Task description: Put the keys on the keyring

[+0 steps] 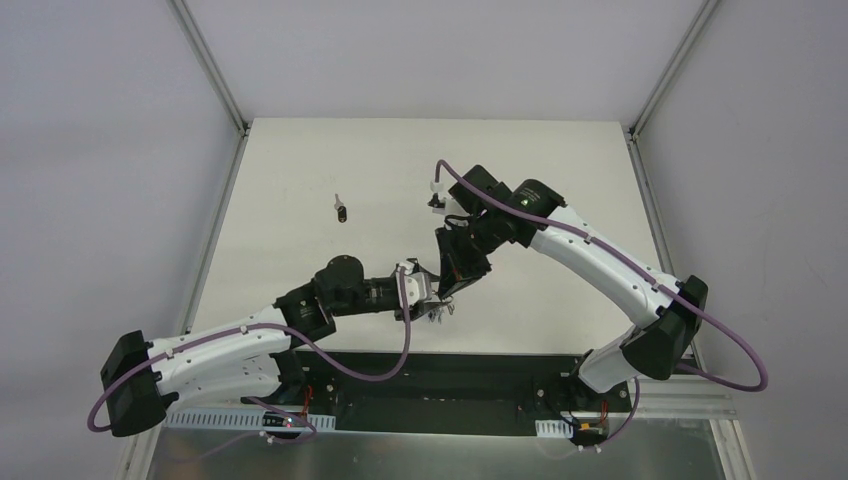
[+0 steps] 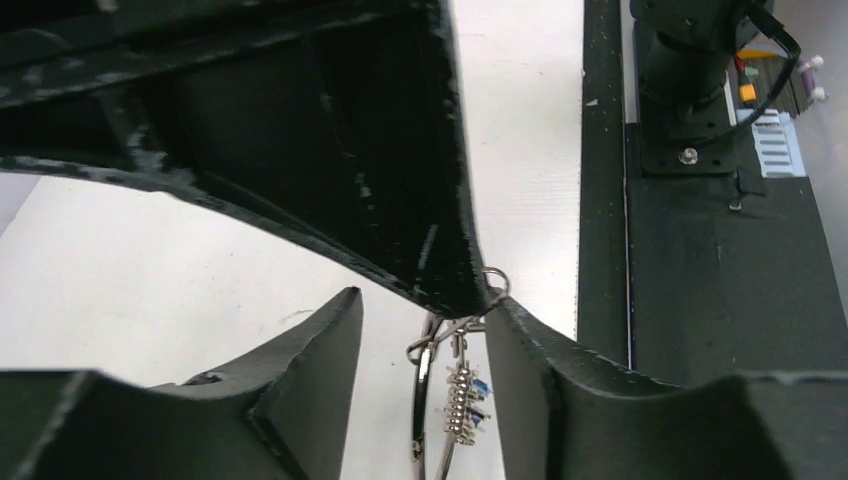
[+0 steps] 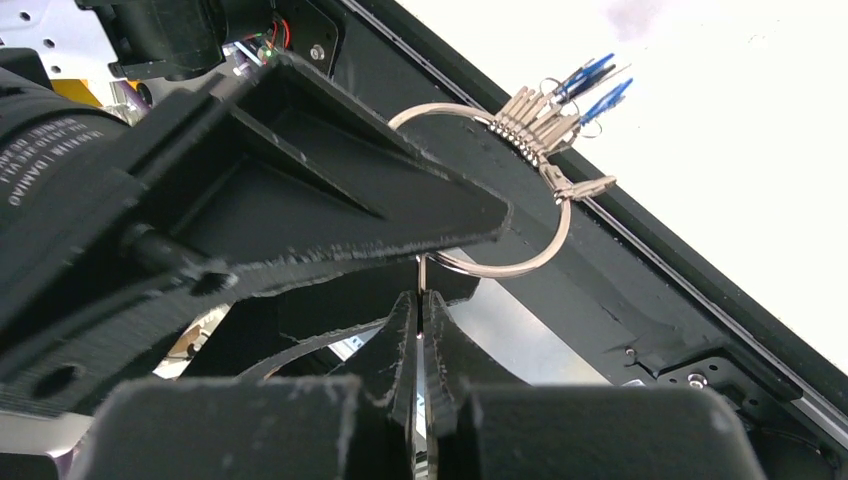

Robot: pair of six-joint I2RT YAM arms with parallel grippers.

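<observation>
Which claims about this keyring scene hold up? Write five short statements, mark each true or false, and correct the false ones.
1. The right gripper is shut on the keyring. True.
2. No key hangs on the keyring yet. False: several keys, some with blue heads, are already bunched on it.
3. The left gripper has its fingers apart, with the keyring between them. True.
4. A small dark item lies alone on the table, away from both grippers. True.
5. The two grippers meet at the table's far edge. False: they meet close to its near edge.
</observation>
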